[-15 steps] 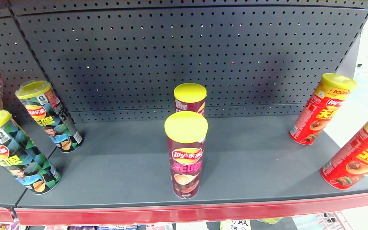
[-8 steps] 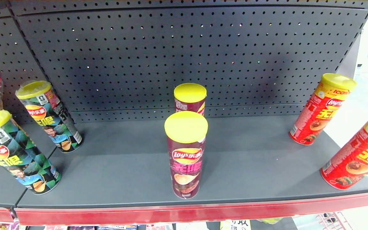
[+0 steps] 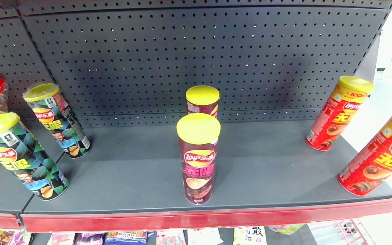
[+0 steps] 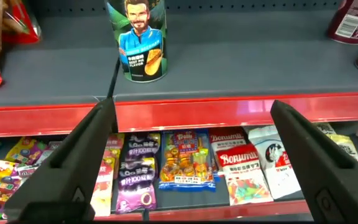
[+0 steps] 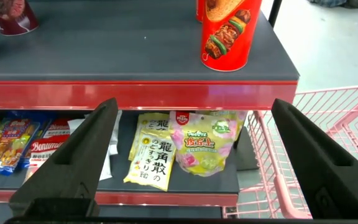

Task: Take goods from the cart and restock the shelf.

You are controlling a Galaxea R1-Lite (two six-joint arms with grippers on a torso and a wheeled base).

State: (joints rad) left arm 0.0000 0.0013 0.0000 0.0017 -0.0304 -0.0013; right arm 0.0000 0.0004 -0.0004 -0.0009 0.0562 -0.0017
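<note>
We face the grey shelf, with the pink cart by its right end. Our left gripper and right gripper hang before its red edge, fingers wide and empty. Two purple chip cans stand mid-shelf, one behind the other.

Setting: retail shop, snack aisle. Grey metal shelf with red front strip and perforated back panel. Chip cans stand grouped by flavour: green cans, purple cans, red cans. Bagged snacks face out on the tier below. Pink wire shopping cart stands beside the shelf end.
</note>
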